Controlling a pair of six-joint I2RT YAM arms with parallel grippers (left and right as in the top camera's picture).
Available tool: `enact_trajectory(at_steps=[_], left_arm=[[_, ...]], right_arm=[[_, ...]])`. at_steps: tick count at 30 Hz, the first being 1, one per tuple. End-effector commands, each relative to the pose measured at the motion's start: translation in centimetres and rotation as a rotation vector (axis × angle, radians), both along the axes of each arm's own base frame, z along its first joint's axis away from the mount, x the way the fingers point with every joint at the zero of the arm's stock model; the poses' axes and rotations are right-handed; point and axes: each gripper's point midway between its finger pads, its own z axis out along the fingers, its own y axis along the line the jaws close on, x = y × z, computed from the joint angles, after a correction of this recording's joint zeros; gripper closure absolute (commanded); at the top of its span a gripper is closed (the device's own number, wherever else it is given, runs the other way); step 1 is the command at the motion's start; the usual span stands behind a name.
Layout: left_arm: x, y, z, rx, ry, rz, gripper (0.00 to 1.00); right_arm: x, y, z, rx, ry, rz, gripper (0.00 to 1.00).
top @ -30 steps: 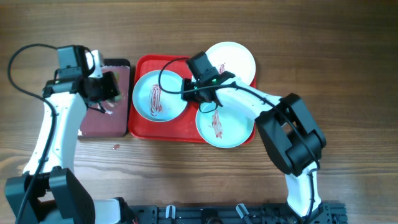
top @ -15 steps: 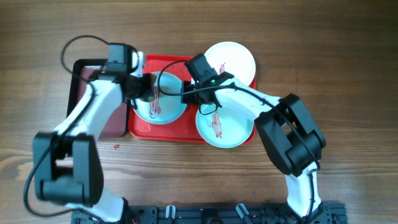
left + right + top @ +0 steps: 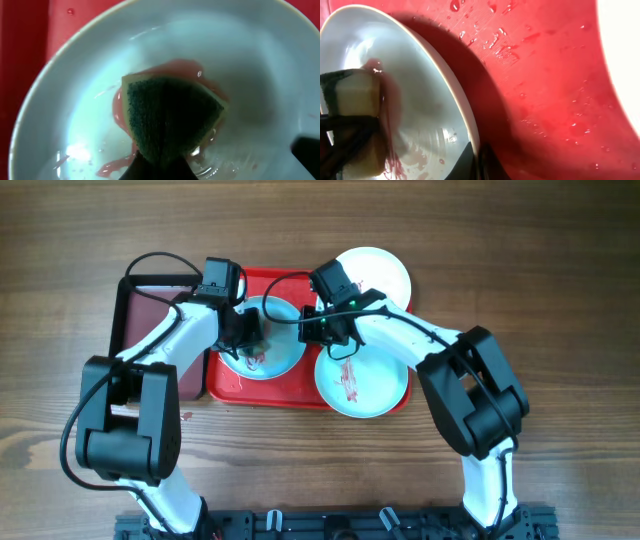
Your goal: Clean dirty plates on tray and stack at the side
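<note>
**Sponge on the left plate, rim pinched from the right**

My left gripper (image 3: 250,340) is closed tight on a sponge (image 3: 170,117), green scouring face towards the wrist camera and a yellow edge round it. The sponge is pressed down into the bowl of the left plate (image 3: 285,355), the pale blue-green one, in a pink-red pool of sauce (image 3: 125,107) that spreads out from under it towards the left and near side. Wet streaks shine across the plate's floor.

My right gripper (image 3: 476,160) is closed narrow on that same plate's right rim, its fingers meeting on the edge. From that wrist I see the sponge's yellow side across the plate, held between my other gripper's dark fingers.

The left plate sits in the left half of the red tray (image 3: 270,392), whose floor is beaded with water drops (image 3: 495,45). The far plate (image 3: 385,275), white, lies at the tray's far right corner and overhangs its rim. The near plate (image 3: 375,385) lies at the near right corner, also past the rim, with a red smear (image 3: 348,380) on it.

A dark maroon tray (image 3: 150,295) lies just left of the red one on the wooden desk (image 3: 560,270), my left arm crossing over it.
</note>
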Motion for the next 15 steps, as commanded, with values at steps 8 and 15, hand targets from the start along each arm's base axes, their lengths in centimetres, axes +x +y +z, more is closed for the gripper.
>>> enact_trajectory(at_steps=[8, 15], left_arm=[[-1.4, 1.2, -5.0, 0.066, 0.124, 0.12, 0.96], [-1.4, 1.1, -5.0, 0.068, 0.121, 0.11, 0.96]], right_arm=[[0.9, -1.3, -0.8, -0.026, -0.009, 0.005, 0.88], [0.5, 0.0, -0.4, -0.009, -0.056, 0.107, 0.96]])
